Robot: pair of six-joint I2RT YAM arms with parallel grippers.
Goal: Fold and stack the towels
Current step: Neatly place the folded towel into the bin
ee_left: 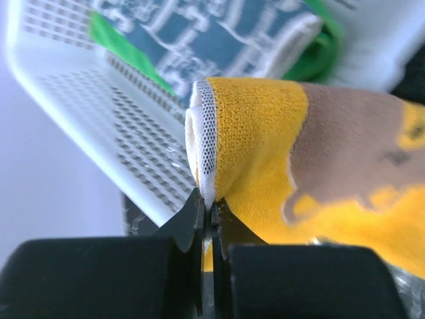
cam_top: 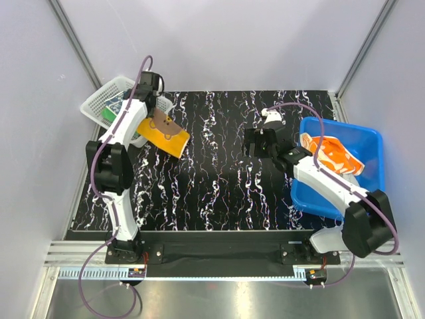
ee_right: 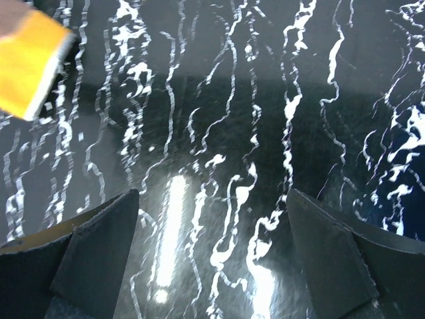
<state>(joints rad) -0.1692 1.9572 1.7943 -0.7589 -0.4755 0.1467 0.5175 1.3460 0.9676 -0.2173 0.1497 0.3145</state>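
Note:
The yellow towel with the brown bear (cam_top: 165, 131) hangs folded from my left gripper above the black marbled table beside the basket. My left gripper (cam_top: 150, 105) is shut on its folded white-edged end (ee_left: 207, 199). Behind it, the navy patterned towel (ee_left: 219, 33) lies on the green towel (ee_left: 319, 53) inside the white mesh basket (cam_top: 96, 101). The orange printed towel (cam_top: 332, 154) sits crumpled in the blue tub (cam_top: 372, 136). My right gripper (cam_top: 261, 143) hovers over the table's middle, open (ee_right: 212, 199), with nothing between its fingers. A corner of the yellow towel (ee_right: 30, 63) shows at the top left of the right wrist view.
The basket stands tilted at the table's far left corner, its mesh wall (ee_left: 99, 133) close to my left gripper. The blue tub takes up the right side of the table. Grey walls close in the sides and back.

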